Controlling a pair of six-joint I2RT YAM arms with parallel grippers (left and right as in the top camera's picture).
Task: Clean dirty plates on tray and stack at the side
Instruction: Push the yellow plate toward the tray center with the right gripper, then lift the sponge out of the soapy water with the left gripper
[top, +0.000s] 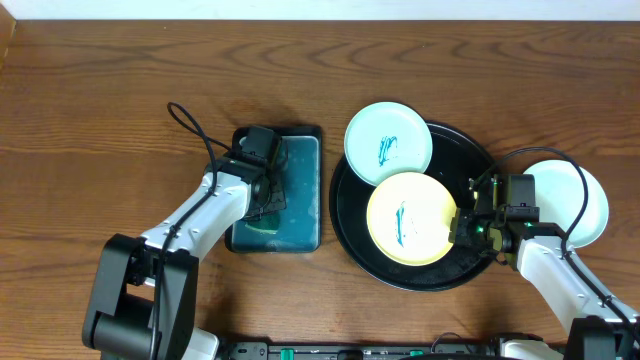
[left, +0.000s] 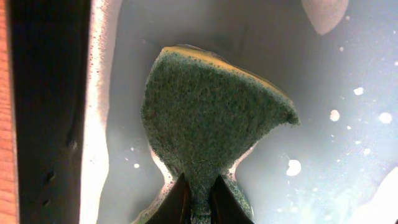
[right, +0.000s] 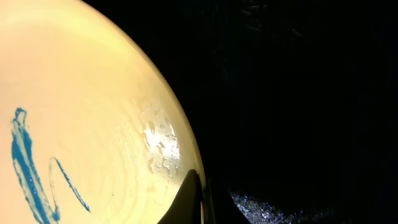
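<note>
The fingers (left: 176, 202) of the left gripper (left: 198, 198) were pressed together on the narrow end of a sponge (left: 211, 112), squeezing it to a waist so that the rest fanned out wide. Its face was coarse dark-green scouring fibre, with a thin yellow foam layer showing along the far edge. It hung over the teal tray (left: 348, 62), a rectangular dish with rounded corners whose floor lay under cloudy water dotted with white suds.

The fingers (right: 189, 196) of the right gripper (right: 200, 202) pinched the right-hand rim of the yellow plate (right: 81, 106). The plate was smooth and glossy, beaded with water near the grip, and carried teal scribbles on its face. It lay in the black tray (top: 450, 150), a round, shiny tray with a raised rim.

A mint-white plate (top: 388, 143), also scribbled, rested on the black tray's upper left rim, its lower edge meeting the yellow plate. A second mint-white plate (top: 590, 205) lay on the wooden table (top: 100, 100) just right of the black tray, partly hidden by the right arm; no marks showed on what could be seen.

The black tray's bare floor showed as a crescent along its upper right. The teal tray and black tray sat close side by side. Bare wood stretched across the far edge and left side of the table.
</note>
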